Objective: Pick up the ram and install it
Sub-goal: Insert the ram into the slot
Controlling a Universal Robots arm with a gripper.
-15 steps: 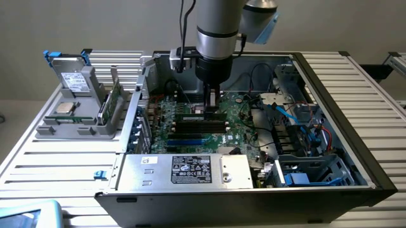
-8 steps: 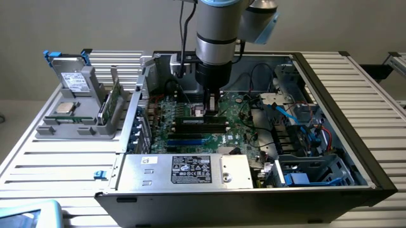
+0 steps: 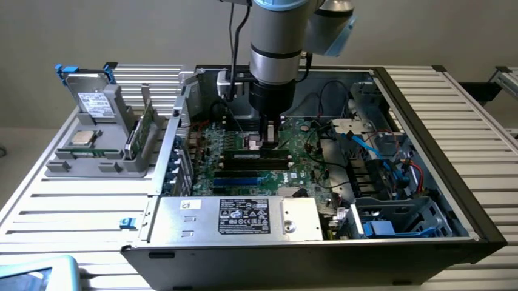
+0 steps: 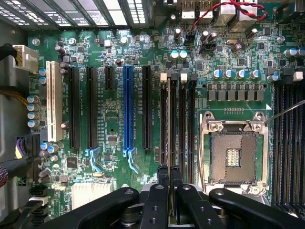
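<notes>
The ram [image 4: 169,119] is seen edge-on from above as a thin pale strip standing in a black memory slot of the green motherboard [image 4: 114,143], beside the open processor socket [image 4: 233,157]. My gripper [image 4: 169,172] is shut on one end of its top edge, a black fingertip on each side. In the exterior view, the gripper [image 3: 271,144] reaches straight down into the open computer case [image 3: 421,121], onto the memory slots [image 3: 257,159] in the middle of the board. Whether the ram is fully seated I cannot tell.
At the exterior view's left, a grey holder [image 3: 97,159] carries a silver processor chip [image 3: 84,138], a drive [image 3: 93,100] and an upright green board [image 3: 145,128]. Inside the case, cables [image 3: 364,145] and a drive cage [image 3: 404,218] crowd the right; the power supply [image 3: 242,218] fills the front.
</notes>
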